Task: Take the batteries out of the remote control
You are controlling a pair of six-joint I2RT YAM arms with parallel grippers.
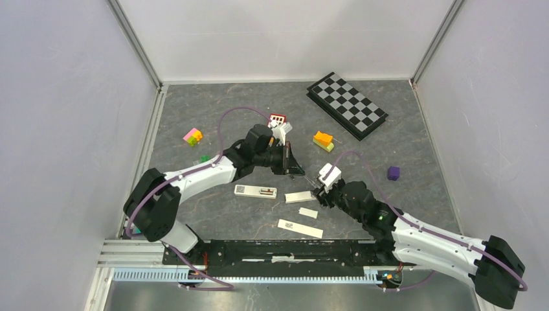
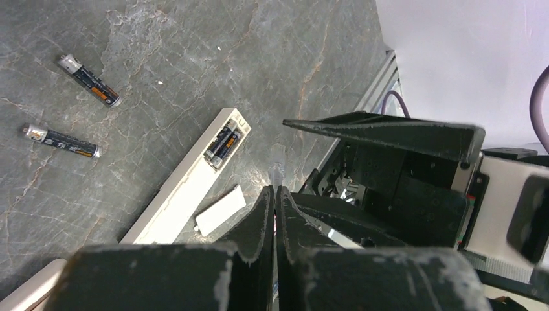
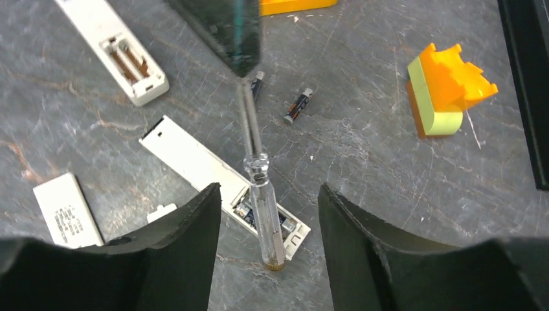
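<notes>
- Two batteries [image 3: 299,105] are already lying loose on the bench [image 1: 388,207], near each other at ten o'clock from the right claw [image 3: 268,194].
- Two more are sitting in the open bay of the middle remote [image 3: 194,159], so I am judging the job about half done. Its cover [image 2: 220,210] is lying just beside it.
- At nine o'clock from that one, a second remote [image 1: 256,190] is showing an open bay that is looking emptied, though I cannot be sure.
- Near the arm bases, at six o'clock, a third remote [image 1: 300,228] is lying with no bay showing.
- Shut tight, the left claw [image 2: 275,191] is seemingly pinching the shaft tip of the grey tool [image 3: 265,214], whose clear handle is hanging over the loaded bay.
- Standing part open, the right claw is holding nothing, with a finger on either side of that handle.
- Dark grey marbled stone is forming the bench, with a checkerboard [image 1: 346,105] at one o'clock, toy blocks [image 1: 323,140] scattered about and pale walls [image 1: 285,32] closing in three sides.
</notes>
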